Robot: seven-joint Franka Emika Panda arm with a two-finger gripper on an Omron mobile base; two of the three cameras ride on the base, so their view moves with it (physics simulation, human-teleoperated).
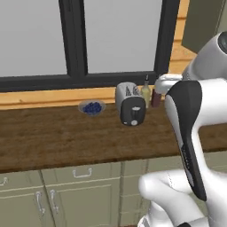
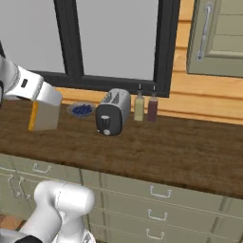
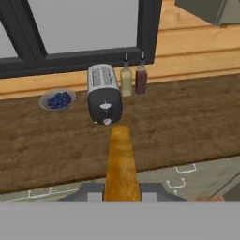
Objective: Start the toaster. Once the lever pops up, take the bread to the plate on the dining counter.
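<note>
So the toasting part is looking done — the bread (image 3: 121, 164) is already out of the toaster (image 3: 104, 93) and the gripper (image 3: 122, 194) is clamping it edge-on between its fingers, up in the air over the front edge of the wood worktop (image 2: 166, 147). In the right base view you can see the slice (image 2: 43, 116) hanging under the hand, tan face out with the golden crust down one side, well off to the side of the toaster (image 2: 113, 112). The toaster's slots are looking empty from above as far as I can tell, and the lever can be made out on the black end panel.

What's left, I'm guessing, is the whole carrying bit — getting the slice over to the plate on the dining counter and letting go.

Containers: there's a grey bowl (image 1: 92, 107) sitting near the toaster by the window, and it's holding a little heap of blueberries (image 3: 59, 99). Two bottles (image 2: 145, 107) are standing just beside the toaster on the other side, one pale yellowish and one dark — both are looking capped, contents not really readable.
</note>
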